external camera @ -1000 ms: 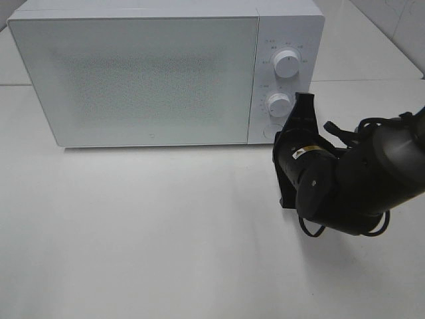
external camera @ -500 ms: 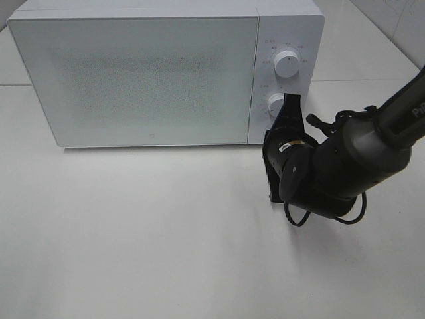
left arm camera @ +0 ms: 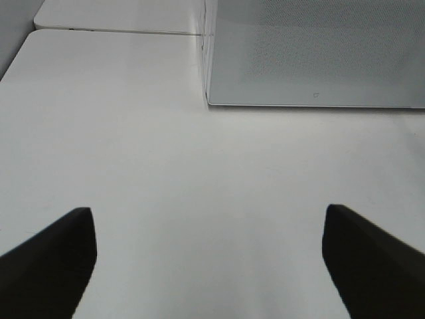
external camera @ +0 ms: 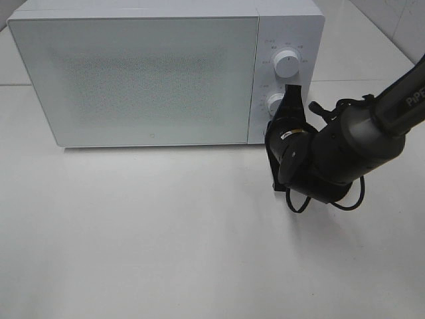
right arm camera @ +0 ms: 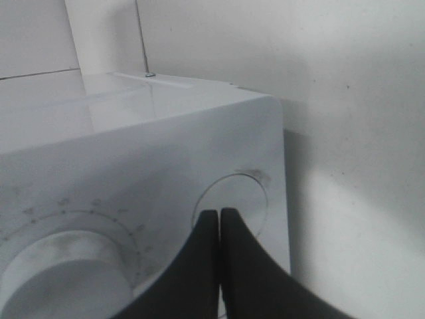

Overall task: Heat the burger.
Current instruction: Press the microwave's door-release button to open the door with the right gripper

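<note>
By the tabletop's (external camera: 166,232) far edge, the pinched-closed right gripper (right arm camera: 219,213) is pointing at the microwave's (external camera: 133,73) button (right arm camera: 250,191); slipping sideways, it could be turning the knob (right arm camera: 63,279). Left gripper (left arm camera: 204,212) is gaping.

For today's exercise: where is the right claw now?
The right claw, shut, sits at the round button by the lower knob of the microwave, on the right of the high view.

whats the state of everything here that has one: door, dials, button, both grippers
microwave door, closed
upper dial, free of the arm, setting too small to read
lower dial, partly behind the right arm, setting unreadable
round button, right gripper's tips at it, cannot tell if pressed
right gripper, shut, holding nothing
left gripper, open, empty, above the table
</note>
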### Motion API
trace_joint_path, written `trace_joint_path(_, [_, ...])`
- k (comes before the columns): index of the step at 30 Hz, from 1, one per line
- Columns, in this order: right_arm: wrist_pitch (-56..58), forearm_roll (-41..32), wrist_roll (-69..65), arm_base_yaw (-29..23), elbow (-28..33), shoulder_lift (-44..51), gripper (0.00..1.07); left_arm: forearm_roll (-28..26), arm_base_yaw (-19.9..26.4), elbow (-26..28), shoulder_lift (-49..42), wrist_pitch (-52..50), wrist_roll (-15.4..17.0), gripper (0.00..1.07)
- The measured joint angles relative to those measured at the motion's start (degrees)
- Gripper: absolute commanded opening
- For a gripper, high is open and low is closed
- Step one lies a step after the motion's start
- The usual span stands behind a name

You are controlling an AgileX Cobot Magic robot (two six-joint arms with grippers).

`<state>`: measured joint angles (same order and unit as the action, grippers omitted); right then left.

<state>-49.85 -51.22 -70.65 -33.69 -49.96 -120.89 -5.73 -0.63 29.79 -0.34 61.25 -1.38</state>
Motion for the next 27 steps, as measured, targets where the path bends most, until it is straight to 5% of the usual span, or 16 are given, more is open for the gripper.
trace_joint_path(27, [0.40,-0.29,1.49,1.09,-2.98,-2.69,0.00,0.00,0.00,0.00,0.00,0.00,0.00,0.84])
